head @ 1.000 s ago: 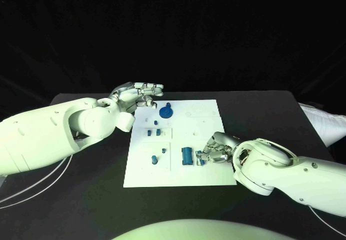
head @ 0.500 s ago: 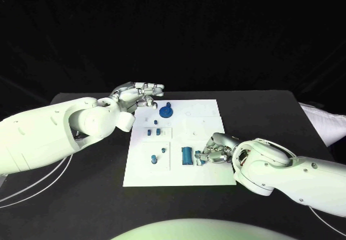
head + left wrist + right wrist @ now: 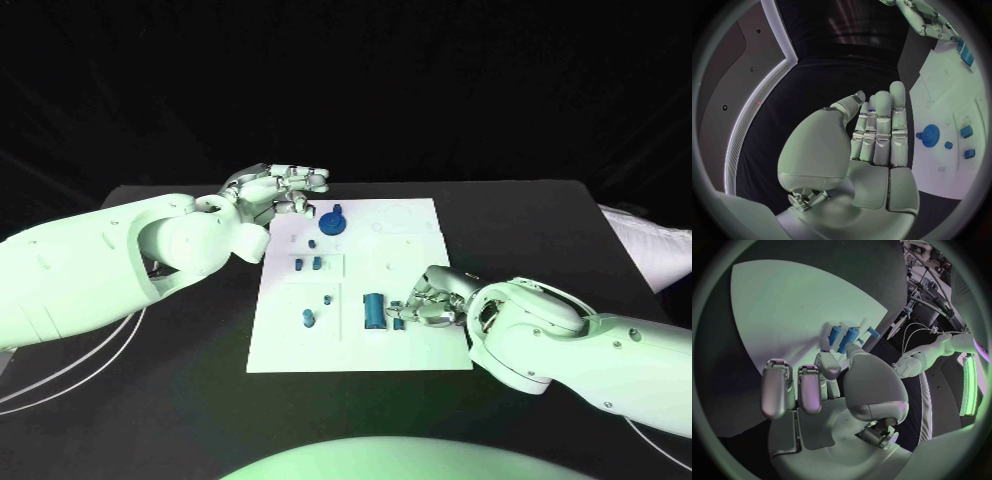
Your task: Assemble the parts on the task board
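Note:
The white task board [image 3: 411, 250] lies in the middle of the black table. A blue gear [image 3: 333, 222] stands near its far edge, and small blue parts [image 3: 304, 265] sit in its left column. My right hand [image 3: 428, 305] is held above the board's near right part. Its thumb and fingertips [image 3: 826, 342] pinch a blue cylindrical part [image 3: 848, 338], beside an upright blue block [image 3: 374, 310]. My left hand [image 3: 274, 186] hovers off the board's far left corner. Its fingers [image 3: 879, 125] are straight and hold nothing. The gear [image 3: 929, 135] lies just beyond them.
Another small blue part [image 3: 309, 319] stands at the board's near left. White cables [image 3: 65, 370] trail across the table under my left arm. A pale bag-like thing [image 3: 649, 250] lies at the table's right edge.

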Action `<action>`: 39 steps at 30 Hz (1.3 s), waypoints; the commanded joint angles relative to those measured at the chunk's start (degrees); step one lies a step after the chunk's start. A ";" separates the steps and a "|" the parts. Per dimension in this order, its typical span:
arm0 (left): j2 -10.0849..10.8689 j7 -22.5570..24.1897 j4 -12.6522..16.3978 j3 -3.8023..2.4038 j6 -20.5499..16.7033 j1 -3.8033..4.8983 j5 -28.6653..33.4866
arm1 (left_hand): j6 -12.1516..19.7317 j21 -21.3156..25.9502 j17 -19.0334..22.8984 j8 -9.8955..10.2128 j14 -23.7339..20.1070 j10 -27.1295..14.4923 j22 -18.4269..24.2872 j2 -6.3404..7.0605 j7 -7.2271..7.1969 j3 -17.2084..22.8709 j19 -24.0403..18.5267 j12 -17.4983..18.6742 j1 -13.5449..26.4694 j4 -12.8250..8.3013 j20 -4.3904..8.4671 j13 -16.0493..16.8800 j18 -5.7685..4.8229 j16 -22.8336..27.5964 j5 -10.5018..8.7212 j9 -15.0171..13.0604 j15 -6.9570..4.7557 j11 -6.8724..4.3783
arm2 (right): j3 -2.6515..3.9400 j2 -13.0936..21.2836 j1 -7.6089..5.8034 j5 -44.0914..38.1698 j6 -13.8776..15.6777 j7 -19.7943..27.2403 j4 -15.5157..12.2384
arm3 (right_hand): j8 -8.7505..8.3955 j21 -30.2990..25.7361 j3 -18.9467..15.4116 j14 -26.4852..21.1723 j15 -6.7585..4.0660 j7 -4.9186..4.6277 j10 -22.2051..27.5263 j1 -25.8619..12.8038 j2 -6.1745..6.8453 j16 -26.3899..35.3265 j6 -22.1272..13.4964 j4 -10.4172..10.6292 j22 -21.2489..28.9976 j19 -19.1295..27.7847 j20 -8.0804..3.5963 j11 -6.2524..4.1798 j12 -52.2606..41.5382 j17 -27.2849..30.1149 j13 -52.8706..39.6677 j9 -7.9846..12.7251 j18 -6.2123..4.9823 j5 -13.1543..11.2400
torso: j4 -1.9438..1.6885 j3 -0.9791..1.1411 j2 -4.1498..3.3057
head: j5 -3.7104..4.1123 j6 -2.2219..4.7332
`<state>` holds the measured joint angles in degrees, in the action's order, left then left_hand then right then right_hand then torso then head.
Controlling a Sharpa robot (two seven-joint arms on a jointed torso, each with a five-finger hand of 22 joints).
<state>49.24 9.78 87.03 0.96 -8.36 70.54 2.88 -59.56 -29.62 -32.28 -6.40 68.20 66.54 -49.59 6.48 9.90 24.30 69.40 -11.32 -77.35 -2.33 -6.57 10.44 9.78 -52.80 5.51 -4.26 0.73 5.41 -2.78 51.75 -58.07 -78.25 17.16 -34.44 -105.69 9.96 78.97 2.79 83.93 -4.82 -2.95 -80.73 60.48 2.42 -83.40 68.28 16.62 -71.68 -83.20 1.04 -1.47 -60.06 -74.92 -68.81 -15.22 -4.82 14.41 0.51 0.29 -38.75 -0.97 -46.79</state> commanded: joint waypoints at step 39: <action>-0.13 0.00 -0.16 -0.03 1.36 0.01 -0.31 | 0.52 0.36 0.09 -0.35 -0.51 -0.37 0.12 -0.17 0.04 -0.19 -0.47 -0.34 -0.39 -0.18 0.19 0.03 0.62 0.43 0.19 0.08 0.01 0.03 | 0.00 -0.14 0.32 -3.71 -3.34 0.53 1.29 | 0.32 0.37 -3.75 4.43 -0.33 0.09 -0.22 9.93 -1.55 -0.33 0.01 -5.78 -0.31 -0.32 0.08 0.05 0.66 -6.51 -0.73 -0.46 1.05 -5.97 | -0.04 -0.04 -0.01 | 0.14 -0.03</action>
<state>49.19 9.62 86.81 0.97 -8.07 70.54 2.72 -59.56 -29.63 -32.25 -6.40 68.21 66.54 -49.52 6.48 9.90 24.30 69.19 -11.32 -77.35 -2.33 -6.36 10.43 9.78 -52.57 5.50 -4.26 0.73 5.41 -2.75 51.74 -57.85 -80.83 14.79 -34.15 -104.54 10.19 79.24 -0.94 83.93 -4.82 -2.95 -80.73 70.00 0.92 -83.59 68.28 11.27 -71.94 -83.19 1.04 -1.46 -59.45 -74.92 -69.49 -15.64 -4.82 8.83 0.48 0.23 -38.75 -0.82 -46.80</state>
